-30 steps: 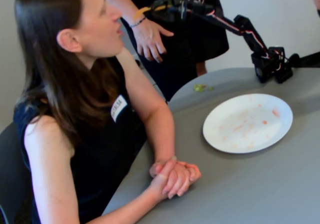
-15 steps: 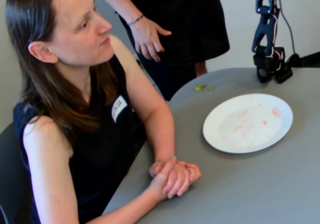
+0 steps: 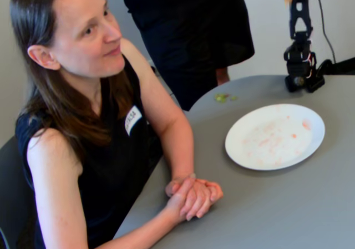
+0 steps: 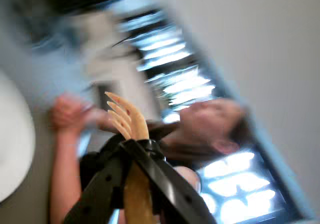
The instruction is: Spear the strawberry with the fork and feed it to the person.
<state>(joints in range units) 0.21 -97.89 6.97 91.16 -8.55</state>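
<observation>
In the wrist view my gripper (image 4: 137,147) is shut on the handle of a wooden fork (image 4: 127,118). The tines point up and left and carry nothing. No strawberry shows in either view. The person (image 3: 83,38) sits at the left of the table in the fixed view, head turned towards the camera and mouth closed; the blurred wrist view shows her face (image 4: 210,121) to the right of the fork. In the fixed view my arm (image 3: 300,49) stands upright at the back right, and its top runs out of the upper edge.
A white plate (image 3: 274,136) with red smears lies on the grey table (image 3: 266,204), and its rim also shows in the wrist view (image 4: 12,149). The person's clasped hands (image 3: 194,196) rest near the table edge. Green scraps (image 3: 222,97) lie behind the plate. Someone in black (image 3: 194,32) stands behind.
The arm has swung back from the person's mouth and now stands upright above its base. She has turned her head towards the camera. The standing person's hand has left the view.
</observation>
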